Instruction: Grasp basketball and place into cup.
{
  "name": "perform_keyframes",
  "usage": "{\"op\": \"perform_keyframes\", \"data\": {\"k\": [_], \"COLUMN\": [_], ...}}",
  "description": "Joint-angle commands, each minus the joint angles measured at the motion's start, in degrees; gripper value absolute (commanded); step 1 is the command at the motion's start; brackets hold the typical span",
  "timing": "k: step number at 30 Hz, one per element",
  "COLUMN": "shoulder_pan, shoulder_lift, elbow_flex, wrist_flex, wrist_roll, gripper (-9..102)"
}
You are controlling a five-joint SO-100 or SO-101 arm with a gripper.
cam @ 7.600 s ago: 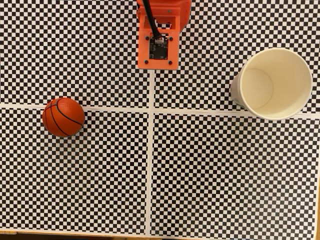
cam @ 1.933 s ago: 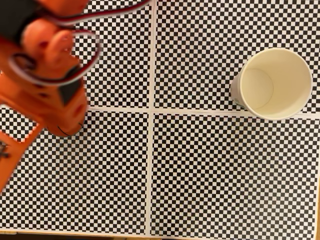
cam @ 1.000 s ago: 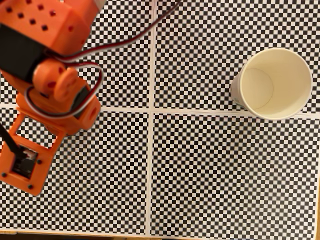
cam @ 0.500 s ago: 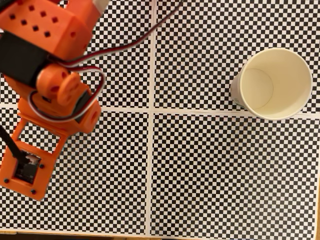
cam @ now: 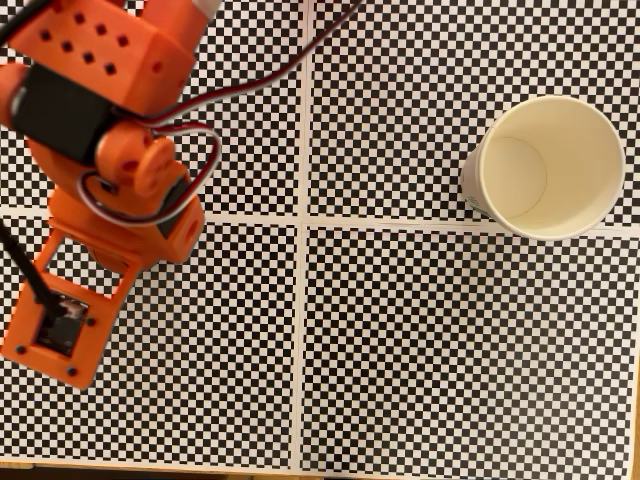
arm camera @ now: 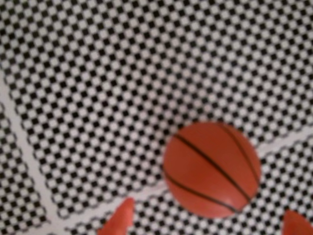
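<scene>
In the wrist view the basketball (arm camera: pixel 211 169), orange-red with black seams, rests on the checkered mat beside a white tape line. My gripper (arm camera: pixel 208 207) is open. Its two orange fingertips (arm camera: pixel 121 219) poke in from the bottom edge, spread wider than the ball, which lies just ahead of them and untouched. In the fixed view my orange arm (cam: pixel 110 170) hangs over the left side of the mat and hides the ball beneath it. The cream-white cup (cam: pixel 590 215) stands upright at the right, mouth open and nothing inside.
White tape lines (cam: pixel 300 330) cross the checkered mat and split it into quarters. The wrist camera mount (cam: pixel 55 330) sticks out at the lower left. A wooden table edge (cam: pixel 150 466) runs along the bottom.
The arm swung from the top centre to the left and now covers the ball. Over the last half second it shifted only slightly. The cup has not moved.
</scene>
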Motion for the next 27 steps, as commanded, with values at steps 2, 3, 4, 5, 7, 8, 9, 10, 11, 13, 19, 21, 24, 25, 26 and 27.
{"op": "perform_keyframes", "data": {"k": [2, 3, 4, 5, 7, 8, 9, 10, 11, 13, 19, 21, 24, 25, 26, 27], "shoulder_pan": [1.4, 1.7, 2.0, 2.3, 2.9, 3.2, 3.4, 3.5, 3.6, 3.7, 3.2, 3.2, 3.5, 3.6, 3.7, 3.8], "shoulder_lift": [4.7, 4.9, 4.9, 4.9, 4.8, 4.7, 4.5, 4.3, 4.0, 3.3, 1.6, 1.1, -0.4, -0.7, -1.1, -1.3], "elbow_flex": [3.0, 3.5, 3.5, 3.5, 3.4, 3.3, 3.3, 3.3, 3.3, 3.5, 4.7, 4.6, 4.2, 4.2, 4.2, 4.2], "wrist_flex": [-5.5, -6.2, -6.4, -6.6, -7.1, -7.5, -8.1, -8.9, -9.4, -10.9, -14.4, -15.0, -15.0, -15.0, -15.0, -15.0], "wrist_roll": [-0.3, -0.4, -0.4, -0.4, -0.2, -0.2, -0.2, 0.0, 0.2, 0.4, 2.0, 2.2, 1.4, 1.1, 0.8, 0.7], "gripper": [44, 44, 44, 44, 44, 44, 44, 44, 44, 45, 46, 47, 47, 47, 47, 47]}}
